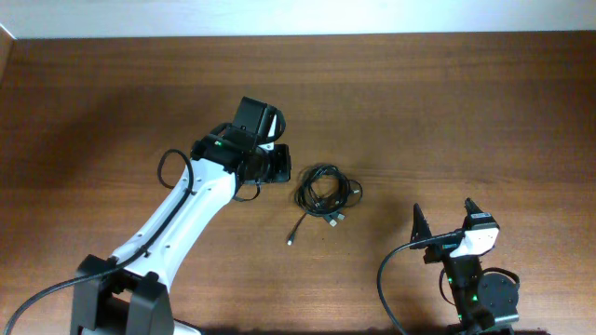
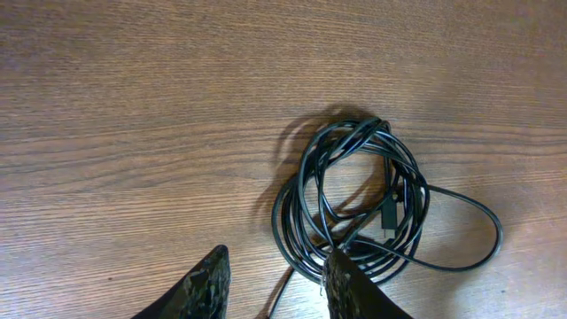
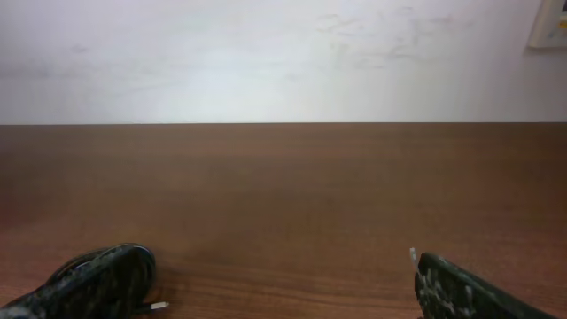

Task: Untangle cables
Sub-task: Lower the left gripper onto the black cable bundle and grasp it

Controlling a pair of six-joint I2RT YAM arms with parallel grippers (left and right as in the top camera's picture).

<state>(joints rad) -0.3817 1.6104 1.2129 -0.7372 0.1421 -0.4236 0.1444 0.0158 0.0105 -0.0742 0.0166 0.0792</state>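
Observation:
The cables (image 1: 327, 192) lie on the wooden table as one tangled black coil, with a loose end trailing to a small plug (image 1: 291, 241). My left gripper (image 1: 282, 166) hovers just left of the coil. In the left wrist view the cables (image 2: 354, 199) fill the right half, and the left gripper (image 2: 276, 276) is only partly open. Its right finger (image 2: 350, 288) overlaps the coil's near edge, and one loose strand runs on the table between the fingers. My right gripper (image 1: 444, 217) stands wide open near the front right, well apart from the coil. Nothing sits between the right gripper (image 3: 279, 259) fingers.
The brown wooden table (image 1: 447, 102) runs back to a white wall (image 3: 283, 53). The left arm (image 1: 177, 219) slants from the front left toward the middle. The right arm's base (image 1: 480, 293) sits at the front right edge.

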